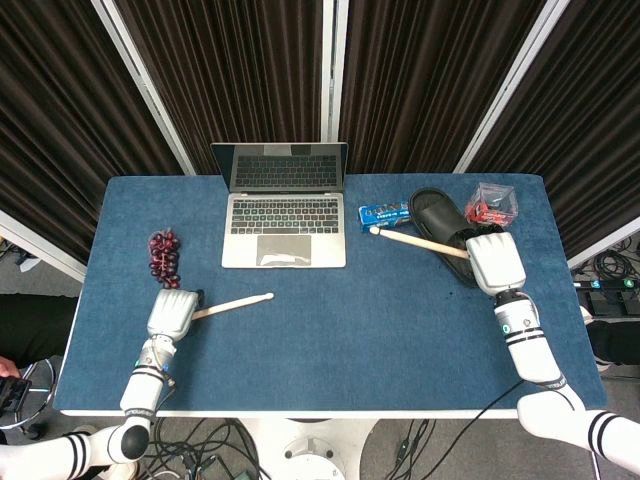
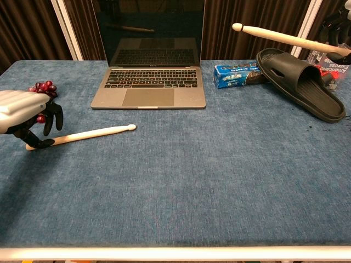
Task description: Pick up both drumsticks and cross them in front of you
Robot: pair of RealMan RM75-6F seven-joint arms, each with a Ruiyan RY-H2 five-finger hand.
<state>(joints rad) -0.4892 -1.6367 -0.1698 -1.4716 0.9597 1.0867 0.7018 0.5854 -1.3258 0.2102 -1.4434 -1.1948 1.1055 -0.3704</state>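
Note:
One pale wooden drumstick [image 1: 232,304] [image 2: 88,135] lies flat on the blue table, tip toward the laptop. My left hand [image 1: 170,313] [image 2: 27,112] hovers over its butt end, fingers curled down around it and apart, the stick still flat on the cloth. The other drumstick [image 1: 415,241] [image 2: 285,37] is lifted off the table, tip pointing left. My right hand [image 1: 495,261] [image 2: 339,22] grips its butt end at the right, above the slipper.
An open laptop [image 1: 284,205] [image 2: 149,82] stands at the back centre. Dark grapes [image 1: 164,256] [image 2: 38,92] lie close behind my left hand. A blue packet [image 1: 384,214] [image 2: 237,75], a black slipper [image 1: 446,226] [image 2: 303,82] and a clear box [image 1: 491,204] sit at back right.

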